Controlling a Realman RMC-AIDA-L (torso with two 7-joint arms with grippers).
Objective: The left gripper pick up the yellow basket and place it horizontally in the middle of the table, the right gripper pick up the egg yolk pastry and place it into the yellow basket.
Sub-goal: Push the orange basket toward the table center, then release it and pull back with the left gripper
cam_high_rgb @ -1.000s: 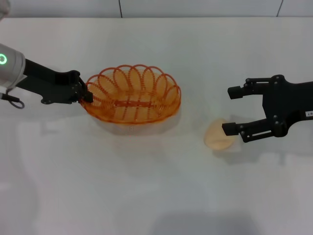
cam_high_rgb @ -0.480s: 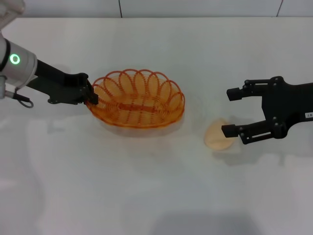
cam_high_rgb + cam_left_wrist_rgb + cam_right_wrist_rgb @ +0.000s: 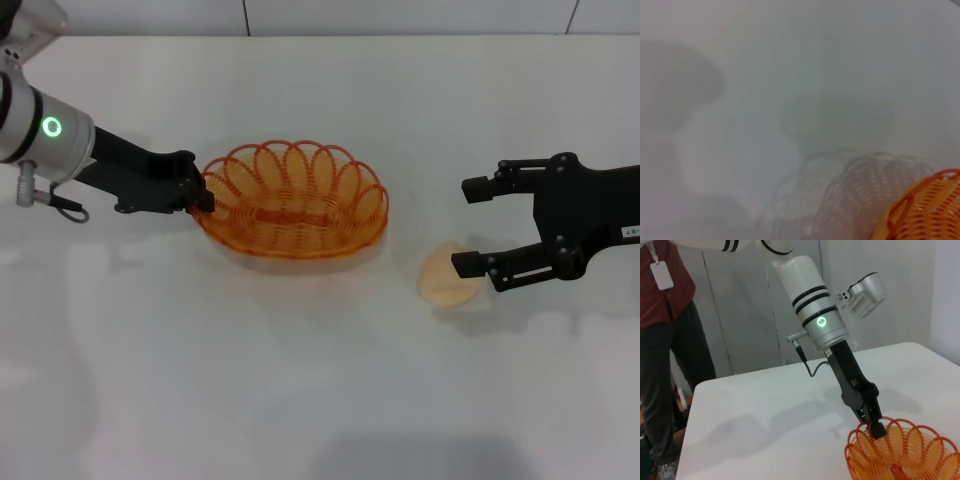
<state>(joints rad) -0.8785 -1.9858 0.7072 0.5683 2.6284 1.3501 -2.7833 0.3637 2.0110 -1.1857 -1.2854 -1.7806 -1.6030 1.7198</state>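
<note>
2 grippers are at work over the table (image 3: 300, 400). The left gripper (image 3: 203, 200) is clamped on the 9 o'clock rim of the yellow basket (image 3: 295, 200), which sits near the table's middle. At 3 o'clock from the basket, well apart, the egg yolk pastry (image 3: 446, 276) lies on the table, the spread fingers of the right gripper (image 3: 467, 226) hovering near it.
</note>
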